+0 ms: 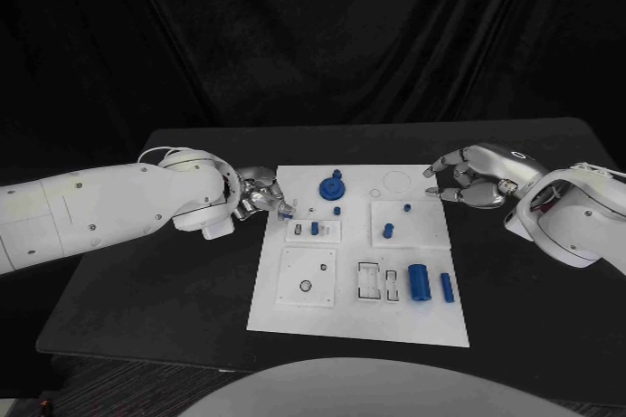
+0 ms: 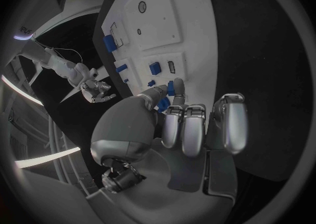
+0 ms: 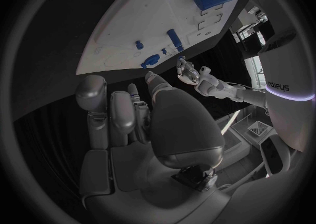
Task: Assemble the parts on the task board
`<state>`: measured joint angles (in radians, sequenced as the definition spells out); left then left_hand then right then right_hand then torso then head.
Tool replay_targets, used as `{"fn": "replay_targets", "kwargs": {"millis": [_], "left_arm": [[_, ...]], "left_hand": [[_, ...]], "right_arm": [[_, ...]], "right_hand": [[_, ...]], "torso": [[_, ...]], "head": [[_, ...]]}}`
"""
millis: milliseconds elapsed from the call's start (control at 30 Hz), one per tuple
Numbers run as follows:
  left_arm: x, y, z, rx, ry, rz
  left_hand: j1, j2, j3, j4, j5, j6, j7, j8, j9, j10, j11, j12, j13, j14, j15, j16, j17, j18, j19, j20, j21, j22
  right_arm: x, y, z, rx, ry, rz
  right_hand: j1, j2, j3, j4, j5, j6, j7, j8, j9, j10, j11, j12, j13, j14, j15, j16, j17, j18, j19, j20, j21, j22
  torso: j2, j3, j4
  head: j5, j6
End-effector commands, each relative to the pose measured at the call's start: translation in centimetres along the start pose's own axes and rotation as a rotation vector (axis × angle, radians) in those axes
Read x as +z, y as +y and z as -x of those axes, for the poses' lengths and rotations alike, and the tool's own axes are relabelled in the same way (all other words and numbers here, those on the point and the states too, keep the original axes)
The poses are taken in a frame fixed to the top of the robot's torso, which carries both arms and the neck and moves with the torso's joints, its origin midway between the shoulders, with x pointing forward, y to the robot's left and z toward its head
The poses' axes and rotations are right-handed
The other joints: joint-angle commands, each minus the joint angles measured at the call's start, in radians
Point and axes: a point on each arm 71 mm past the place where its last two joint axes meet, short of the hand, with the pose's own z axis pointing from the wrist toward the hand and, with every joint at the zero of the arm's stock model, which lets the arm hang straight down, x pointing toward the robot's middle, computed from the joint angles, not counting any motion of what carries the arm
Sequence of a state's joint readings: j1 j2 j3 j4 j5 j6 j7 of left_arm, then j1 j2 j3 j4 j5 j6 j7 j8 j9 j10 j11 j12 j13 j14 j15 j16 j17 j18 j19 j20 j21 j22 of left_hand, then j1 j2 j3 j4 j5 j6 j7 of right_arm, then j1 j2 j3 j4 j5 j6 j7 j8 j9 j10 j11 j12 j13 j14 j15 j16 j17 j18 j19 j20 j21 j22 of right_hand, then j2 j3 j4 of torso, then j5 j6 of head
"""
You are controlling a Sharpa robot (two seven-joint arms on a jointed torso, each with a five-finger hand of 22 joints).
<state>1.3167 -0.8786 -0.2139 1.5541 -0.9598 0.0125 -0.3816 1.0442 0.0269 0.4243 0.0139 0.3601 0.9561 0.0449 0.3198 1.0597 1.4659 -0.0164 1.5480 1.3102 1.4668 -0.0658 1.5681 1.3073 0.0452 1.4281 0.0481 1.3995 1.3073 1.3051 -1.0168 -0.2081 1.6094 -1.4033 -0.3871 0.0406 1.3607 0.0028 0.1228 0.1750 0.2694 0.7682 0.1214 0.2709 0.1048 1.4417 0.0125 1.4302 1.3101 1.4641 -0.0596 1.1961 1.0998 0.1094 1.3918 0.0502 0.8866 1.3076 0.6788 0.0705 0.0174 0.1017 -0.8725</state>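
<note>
The white task board (image 1: pixel 359 331) lies in the middle of the table. On its far end stands a blue gear-like part (image 1: pixel 334 187), with small blue pegs (image 1: pixel 387 228) around it. A thick blue cylinder (image 1: pixel 419 282) and a thin blue bar (image 1: pixel 446 287) lie near its right edge. My left hand (image 1: pixel 265 197) hovers at the board's far left corner with its fingers curled in and a small blue peg in them. The gear (image 2: pixel 175 87) shows just past its thumb. My right hand (image 1: pixel 467 180) hangs at the far right corner, fingers also curled in but on nothing.
Small white plates with slots and holes (image 1: pixel 308 277) are set into the board. Bare black table (image 1: pixel 156 290) lies to either side of it, and a dark curtain hangs behind the table.
</note>
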Motion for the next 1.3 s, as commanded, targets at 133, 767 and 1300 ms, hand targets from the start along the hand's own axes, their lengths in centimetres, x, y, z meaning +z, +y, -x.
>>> {"fn": "replay_targets", "kwargs": {"millis": [133, 767, 1300], "left_arm": [[0.2, 0.0, -0.7, -0.028, 0.005, -0.007], [1.0, -0.2, -2.2, -0.017, 0.06, -0.015], [1.1, -0.2, -2.5, -0.004, 0.092, -0.006]], "left_hand": [[-0.012, 0.002, 0.006, 0.003, -0.004, 0.005, -0.003, 0.004, 0.002, 0.082, -0.008, -0.001, 0.234, 0.104, -0.002, 0.003, 0.263, 0.006, -0.003, -0.001, -0.003, 0.172], [-0.019, 0.005, 0.013, 0.012, -0.016, -0.001, -0.002, 0.005, 0.005, 0.077, -0.008, -0.006, 0.229, 0.104, -0.001, 0.003, 0.263, 0.008, -0.007, -0.001, -0.008, 0.17], [-0.024, 0.005, 0.014, 0.016, -0.025, 0.0, -0.002, 0.007, 0.008, 0.075, -0.007, -0.008, 0.227, 0.104, -0.001, 0.003, 0.263, 0.008, -0.008, -0.001, -0.01, 0.17]], "right_arm": [[-0.1, 0.0, -0.2, 0.006, 0.01, -0.012], [-0.1, -0.1, -0.2, 0.007, 0.012, -0.013], [-0.1, -0.1, -0.2, 0.006, 0.012, -0.015]], "right_hand": [[0.006, 0.003, 0.004, -0.004, 0.007, 0.007, -0.003, -0.007, -0.002, -0.007, 0.002, -0.005, 0.061, 0.024, 0.004, -0.006, 0.0, 0.01, -0.001, 0.002, -0.005, 0.078], [0.006, 0.003, 0.005, -0.004, 0.008, 0.007, -0.003, -0.007, -0.002, -0.007, 0.002, -0.005, 0.06, 0.023, 0.004, -0.007, -0.002, 0.01, -0.002, 0.002, -0.007, 0.078], [0.007, 0.003, 0.006, -0.006, 0.009, 0.007, -0.003, -0.007, -0.002, -0.009, 0.002, -0.007, 0.058, 0.023, 0.004, -0.01, -0.006, 0.01, -0.002, 0.002, -0.009, 0.077]], "torso": [[0.0, -0.0006, -0.001], [0.0, 0.0002, -0.0003], [0.0, -0.0008, -0.0005]], "head": [[-0.002, 0.0], [0.003, 0.0], [0.002, 0.0]]}}
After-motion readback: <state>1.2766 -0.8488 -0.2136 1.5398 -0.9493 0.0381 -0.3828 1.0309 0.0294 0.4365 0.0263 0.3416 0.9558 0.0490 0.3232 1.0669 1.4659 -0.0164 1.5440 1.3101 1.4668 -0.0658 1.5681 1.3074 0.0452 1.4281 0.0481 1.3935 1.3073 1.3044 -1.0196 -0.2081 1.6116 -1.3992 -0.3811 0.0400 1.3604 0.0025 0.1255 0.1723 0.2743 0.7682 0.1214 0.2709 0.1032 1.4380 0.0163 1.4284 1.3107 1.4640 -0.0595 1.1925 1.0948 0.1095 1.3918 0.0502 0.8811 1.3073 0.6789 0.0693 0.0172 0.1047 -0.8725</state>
